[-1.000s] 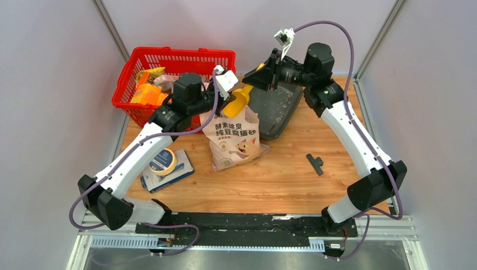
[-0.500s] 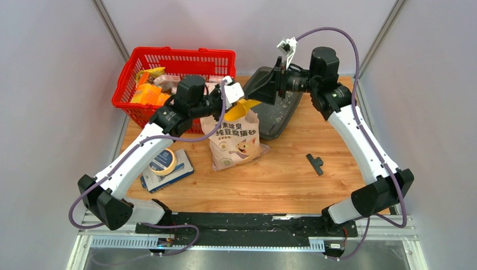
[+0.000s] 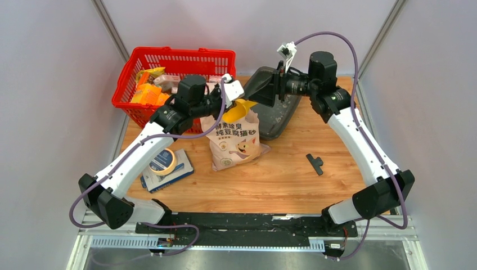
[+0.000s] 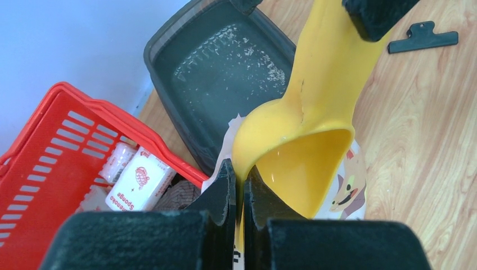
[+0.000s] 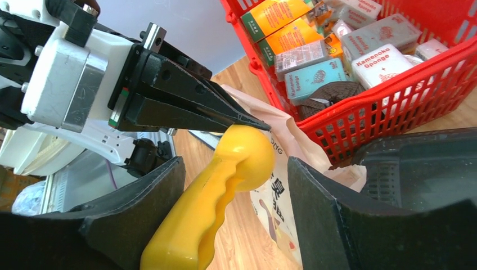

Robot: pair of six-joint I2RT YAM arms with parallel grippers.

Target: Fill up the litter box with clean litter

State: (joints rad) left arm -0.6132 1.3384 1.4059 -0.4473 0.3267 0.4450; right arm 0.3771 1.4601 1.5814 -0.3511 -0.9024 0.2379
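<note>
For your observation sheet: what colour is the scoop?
Bright yellow scoop; clearest in the left wrist view.

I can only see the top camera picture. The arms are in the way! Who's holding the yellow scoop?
Observer: The left wrist camera shows the left gripper pinched shut on the bowl rim of the yellow scoop.
Operator: Is the other arm grabbing it too?
Observer: No. In the right wrist camera, the right gripper is open, with one finger on each side of the scoop's handle.
Operator: Is there any litter in the scoop?
Observer: No. The left wrist camera looks right into the bowl, and it's empty.
</note>
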